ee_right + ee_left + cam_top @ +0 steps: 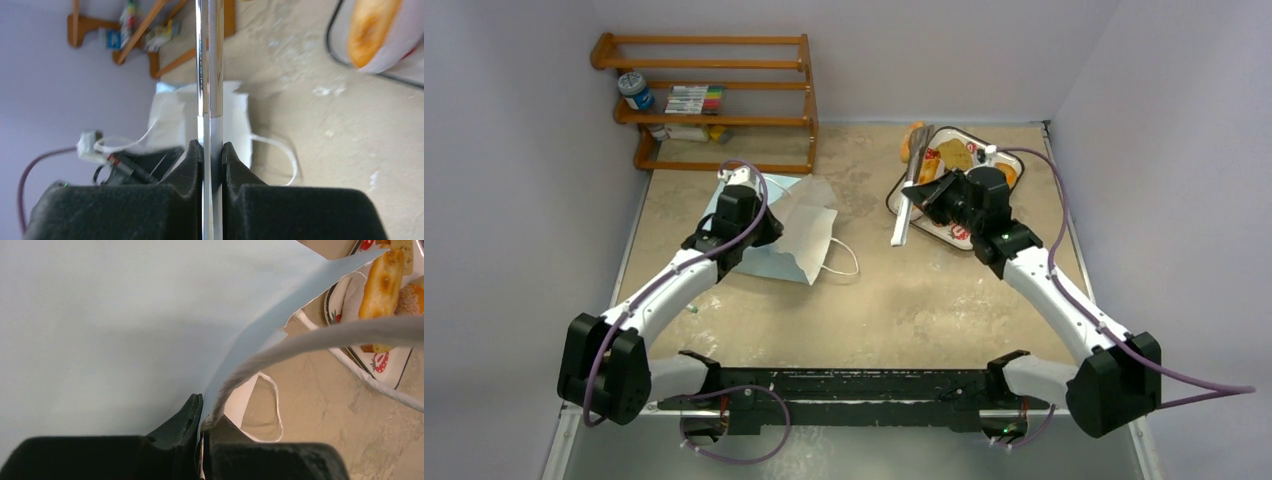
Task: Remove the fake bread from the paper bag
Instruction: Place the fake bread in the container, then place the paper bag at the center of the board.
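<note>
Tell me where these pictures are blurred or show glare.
Left wrist view: the cord handle crossing near the lens is soft, and the paper bag fills the left side as flat blue. Right wrist view: the metal tool shows a bright streak of glare; the shelf behind is blurred. Top view: evenly lit, soft shadows.

The light blue paper bag [794, 240] lay on its side on the desk [904, 300]; the golden fake bread [954, 155] lay outside, well apart.
</note>
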You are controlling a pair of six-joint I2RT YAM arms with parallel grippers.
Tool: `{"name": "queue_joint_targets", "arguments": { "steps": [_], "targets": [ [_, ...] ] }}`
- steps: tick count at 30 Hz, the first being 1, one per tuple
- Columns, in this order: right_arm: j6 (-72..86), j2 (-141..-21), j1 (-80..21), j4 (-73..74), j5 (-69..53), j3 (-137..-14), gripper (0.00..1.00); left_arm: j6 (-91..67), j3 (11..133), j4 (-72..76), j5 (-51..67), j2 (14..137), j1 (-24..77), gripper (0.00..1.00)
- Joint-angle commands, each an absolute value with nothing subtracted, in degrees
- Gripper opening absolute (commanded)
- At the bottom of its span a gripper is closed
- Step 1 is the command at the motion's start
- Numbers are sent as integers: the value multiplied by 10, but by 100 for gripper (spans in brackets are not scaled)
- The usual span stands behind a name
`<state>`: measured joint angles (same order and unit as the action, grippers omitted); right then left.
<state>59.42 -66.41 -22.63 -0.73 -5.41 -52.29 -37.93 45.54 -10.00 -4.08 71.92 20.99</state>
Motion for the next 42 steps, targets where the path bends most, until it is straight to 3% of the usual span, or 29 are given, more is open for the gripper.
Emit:
{"name": "queue_joint_targets", "arguments": {
  "steps": [1,11,23,34,42],
  "targets": [
    [589,-688,-166,-66,-28,-550,0,-347,477,-102,3,685,200,0],
    [596,-810,-44,-151,-69,-574,0,-310,448,-121,23,661,199,0],
    [608,-880,-4,-148,-97,-575,0,-314,430,-106,13,659,199,0],
    [596,-901,28,-133,-128,-566,28,-330,423,-77,14,680,200,0],
    [589,-884,35,-118,-127,-563,31,-333,424,-73,13,683,199,0]
  ]
}}
